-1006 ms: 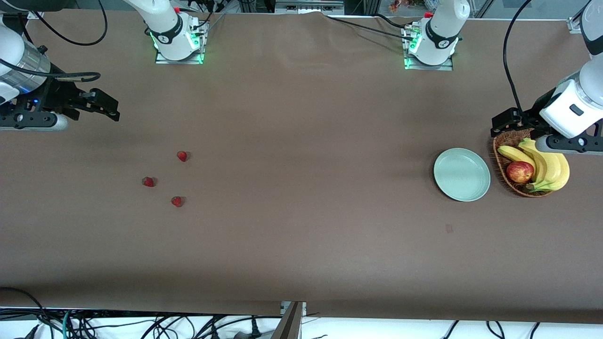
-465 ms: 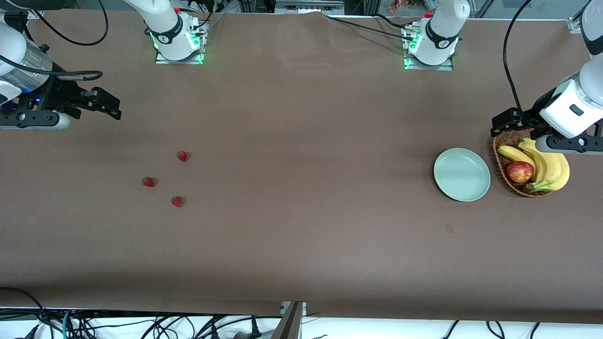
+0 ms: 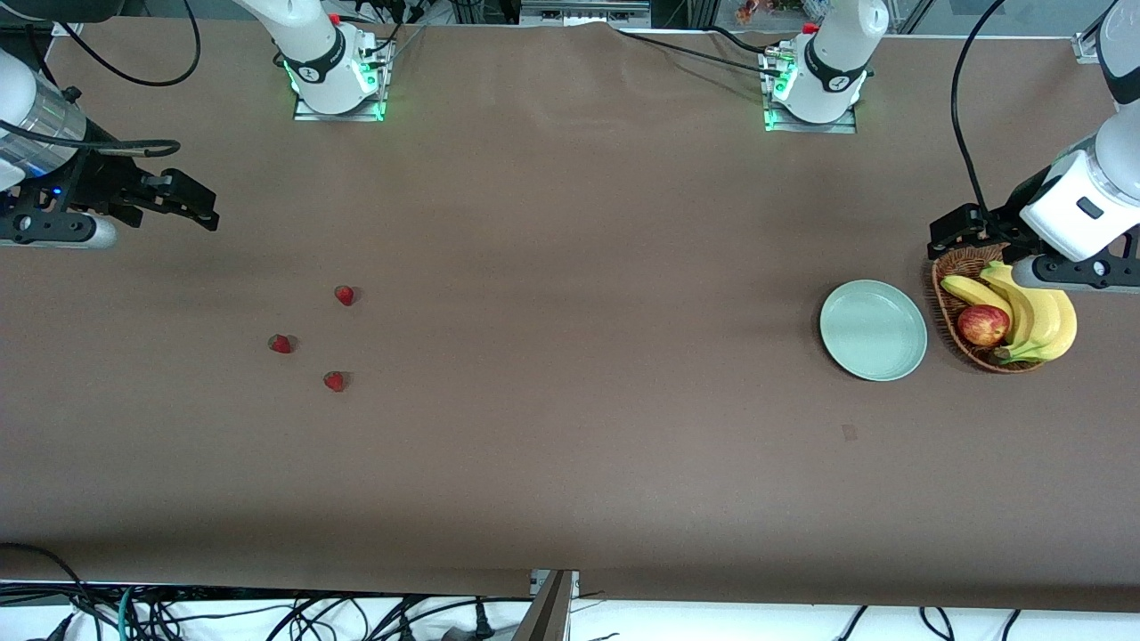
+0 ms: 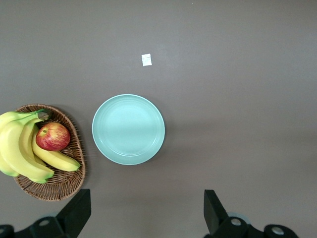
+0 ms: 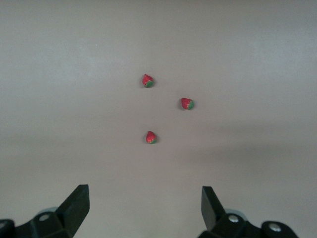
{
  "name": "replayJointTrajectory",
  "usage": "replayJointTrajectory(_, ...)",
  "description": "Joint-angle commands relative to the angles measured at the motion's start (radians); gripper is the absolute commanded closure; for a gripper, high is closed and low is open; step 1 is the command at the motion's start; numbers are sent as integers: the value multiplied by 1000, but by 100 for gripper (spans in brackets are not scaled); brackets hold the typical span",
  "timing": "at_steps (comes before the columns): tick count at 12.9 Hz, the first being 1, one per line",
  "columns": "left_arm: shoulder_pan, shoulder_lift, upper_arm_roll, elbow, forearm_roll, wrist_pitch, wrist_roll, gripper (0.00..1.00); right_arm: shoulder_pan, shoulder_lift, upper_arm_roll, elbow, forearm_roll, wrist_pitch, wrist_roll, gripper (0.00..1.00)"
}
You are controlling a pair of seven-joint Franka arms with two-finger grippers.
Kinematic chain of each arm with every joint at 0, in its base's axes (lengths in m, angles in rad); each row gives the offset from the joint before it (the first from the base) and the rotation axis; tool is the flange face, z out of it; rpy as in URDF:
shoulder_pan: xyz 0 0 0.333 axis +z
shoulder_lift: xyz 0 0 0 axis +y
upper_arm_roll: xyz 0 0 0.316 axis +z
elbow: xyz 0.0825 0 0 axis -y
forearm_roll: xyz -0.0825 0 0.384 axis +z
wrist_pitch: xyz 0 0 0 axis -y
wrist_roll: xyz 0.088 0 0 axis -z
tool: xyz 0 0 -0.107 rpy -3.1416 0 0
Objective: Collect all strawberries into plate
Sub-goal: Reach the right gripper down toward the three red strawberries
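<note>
Three small red strawberries (image 3: pixel 345 295) (image 3: pixel 281 344) (image 3: pixel 335 381) lie apart from one another on the brown table toward the right arm's end; the right wrist view shows them too (image 5: pixel 147 81) (image 5: pixel 187 103) (image 5: pixel 151 137). The pale mint-green plate (image 3: pixel 873 329) (image 4: pixel 128 129) sits empty toward the left arm's end. My right gripper (image 3: pixel 207 212) (image 5: pixel 144 193) hangs open over bare table, apart from the berries, holding nothing. My left gripper (image 3: pixel 946 233) (image 4: pixel 147 196) waits open over the table by the basket's rim.
A brown wicker basket (image 3: pixel 946 307) (image 4: pixel 64 186) stands beside the plate with a red-yellow apple (image 3: pixel 983 324) (image 4: pixel 52 136) and bananas (image 3: pixel 1038 316) (image 4: pixel 20 148). A small paper scrap (image 3: pixel 849 433) (image 4: pixel 146 59) lies nearer to the front camera than the plate.
My right gripper has shifted slightly toward its own end of the table. The left arm, berries and plate have not moved.
</note>
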Motion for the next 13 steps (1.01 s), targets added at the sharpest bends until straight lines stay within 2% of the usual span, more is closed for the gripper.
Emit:
replayJointTrajectory(1, -3, 3, 4, 16, -6, 0, 14, 0, -2, 28, 8, 12, -7, -14, -11, 0)
replayJointTrajectory(6, -3, 3, 4, 14, -6, 0, 14, 0, 4, 112, 11, -40, -5, -7, -123, 0)
replayJointTrajectory(7, -3, 3, 2, 16, -6, 0, 14, 0, 3, 129, 10, -77, -5, 43, -151, 0)
replayJointTrajectory(10, -3, 3, 4, 14, -5, 0, 16, 0, 0, 135, 10, -291, -3, 322, -157, 0)
replayJointTrajectory(11, -5, 3, 2, 16, -5, 0, 14, 0, 0, 162, 10, -334, 1, 416, -159, 0)
replayJointTrajectory(13, -3, 3, 2, 16, -5, 0, 16, 0, 0, 260, 10, -347, 29, 556, -189, 0)
